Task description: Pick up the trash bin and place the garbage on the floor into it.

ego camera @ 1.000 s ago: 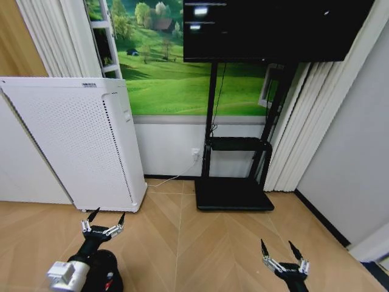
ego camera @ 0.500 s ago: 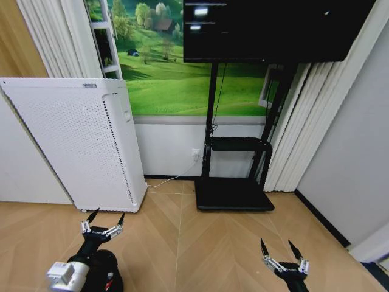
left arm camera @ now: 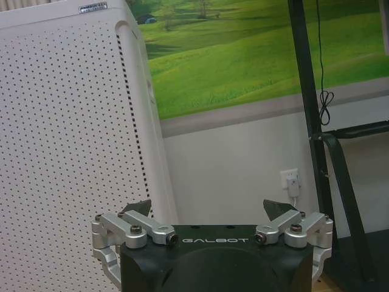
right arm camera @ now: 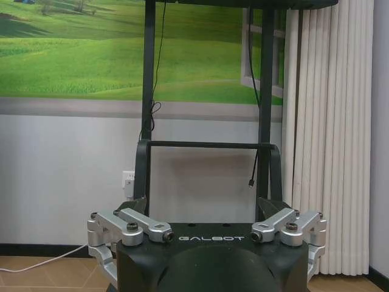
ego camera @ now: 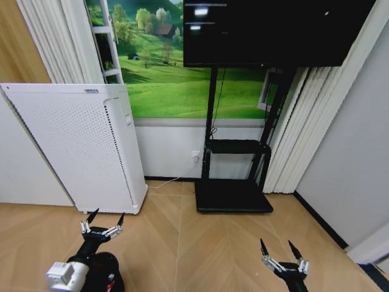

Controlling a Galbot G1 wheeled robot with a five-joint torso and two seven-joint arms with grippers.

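Floor (ego camera: pixel 200 243) lies beneath left gripper (ego camera: pixel 103 218) and right gripper (ego camera: pixel 279 248), both spread.

Both grippers, left (ego camera: pixel 103 219) and right (ego camera: pixel 278 250), hang spread above floor (ego camera: pixel 200 243).

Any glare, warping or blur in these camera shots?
Head view: ceiling lights glare off the dark TV screen, and the air purifier and curtains lean outward, a wide-angle effect. Left wrist view: the left gripper is sharp, as are the purifier's holes. Right wrist view: evenly lit, the right gripper and TV stand crisp.
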